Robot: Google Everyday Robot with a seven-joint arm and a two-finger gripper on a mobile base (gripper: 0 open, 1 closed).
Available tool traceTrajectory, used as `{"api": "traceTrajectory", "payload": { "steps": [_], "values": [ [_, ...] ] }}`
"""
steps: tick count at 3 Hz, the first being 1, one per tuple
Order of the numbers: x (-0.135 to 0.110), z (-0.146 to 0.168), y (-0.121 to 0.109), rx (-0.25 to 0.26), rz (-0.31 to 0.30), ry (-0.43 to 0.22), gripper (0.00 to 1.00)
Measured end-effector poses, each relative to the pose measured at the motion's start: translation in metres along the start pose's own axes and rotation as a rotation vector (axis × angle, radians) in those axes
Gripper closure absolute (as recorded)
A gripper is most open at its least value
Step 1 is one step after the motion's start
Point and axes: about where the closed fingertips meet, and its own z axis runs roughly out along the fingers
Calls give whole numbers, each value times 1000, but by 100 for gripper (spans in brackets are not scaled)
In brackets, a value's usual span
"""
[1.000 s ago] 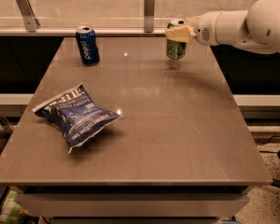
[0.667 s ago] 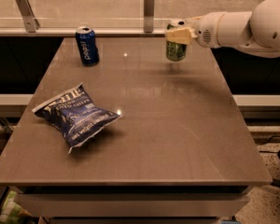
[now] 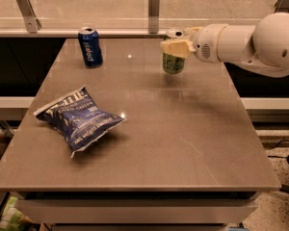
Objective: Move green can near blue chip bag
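Table [image 3: 183,148], blue chip bag [image 3: 79,120], Pepsi can [image 3: 90,47], gripper [image 3: 174,47] clasping green can [image 3: 174,64] above

Gripper [image 3: 175,47] grasps green can [image 3: 173,65], table [image 3: 183,143] far right.

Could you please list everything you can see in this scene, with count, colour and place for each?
table: one, grey-brown, fills the middle of the view.
green can: one, olive green with a silver top, far right part of the table, held in the fingers.
Pepsi can: one, dark blue, upright at the far left of the table.
blue chip bag: one, dark blue with white lettering, lying on the near left of the table.
metal posts: two clearly seen, grey, on the ledge behind the table.
arm: one, white, reaching in from the right.
gripper: one, cream fingers closed around the upper part of the green can.
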Motion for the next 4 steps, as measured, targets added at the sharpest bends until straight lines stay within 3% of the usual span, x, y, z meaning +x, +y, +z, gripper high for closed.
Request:
{"api": "traceTrajectory", "payload": {
  "steps": [4],
  "values": [
    [10,-10,87,25,43,23,100]
  ]
}}
